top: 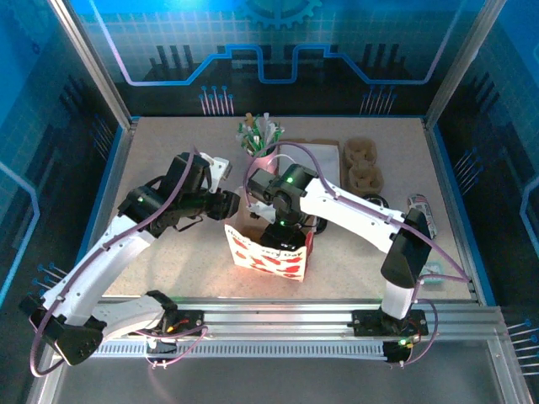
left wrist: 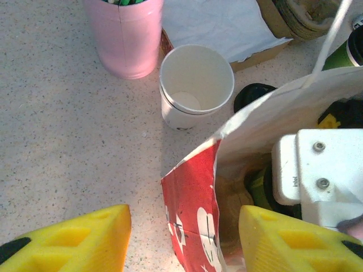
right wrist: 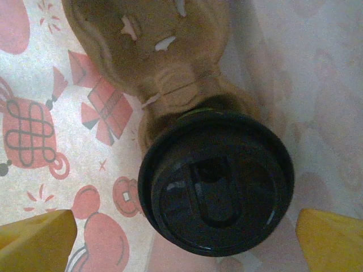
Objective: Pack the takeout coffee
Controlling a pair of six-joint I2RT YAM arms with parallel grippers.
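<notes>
And there's the white paper cup (left wrist: pixel 195 85), upright and open-topped on the table (left wrist: pixel 68 141), upper middle of the left wrist view. It sits just beside the pink cup (left wrist: pixel 125 34) and just above the red-and-white bag (left wrist: pixel 190 215). A black lid (left wrist: pixel 255 93) lies to its right. The left gripper (left wrist: pixel 182 229) hovers at the bottom, fingers apart, with the bag's edge between them. Inside the bag, the right gripper (right wrist: pixel 184 229) spreads wide either side of a black-lidded cup (right wrist: pixel 215 187), clear of it.
</notes>
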